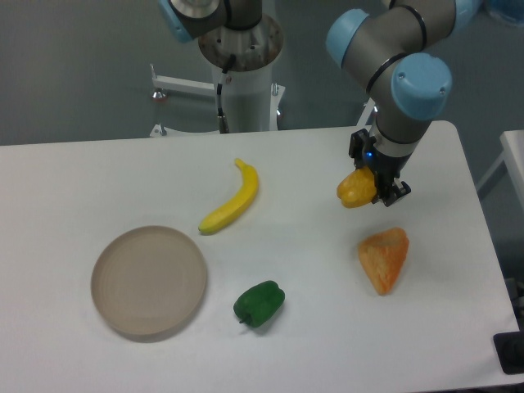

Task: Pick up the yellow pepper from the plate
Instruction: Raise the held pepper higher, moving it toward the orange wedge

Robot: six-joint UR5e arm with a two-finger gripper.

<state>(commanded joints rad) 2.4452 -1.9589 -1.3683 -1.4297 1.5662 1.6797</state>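
The yellow pepper (354,189) is small, lumpy and yellow-orange. It hangs in my gripper (370,187) above the right part of the table, clear of the surface. The gripper is shut on it, with the dark fingers (385,190) on its right side. The plate (148,281) is round, shallow and beige-tan, lies at the front left of the table and holds nothing. It is far to the left of the gripper.
A yellow banana (232,199) lies mid-table. A green pepper (259,303) lies right of the plate. An orange wedge-shaped item (385,258) lies below the gripper. The arm's base column (244,74) stands behind the table.
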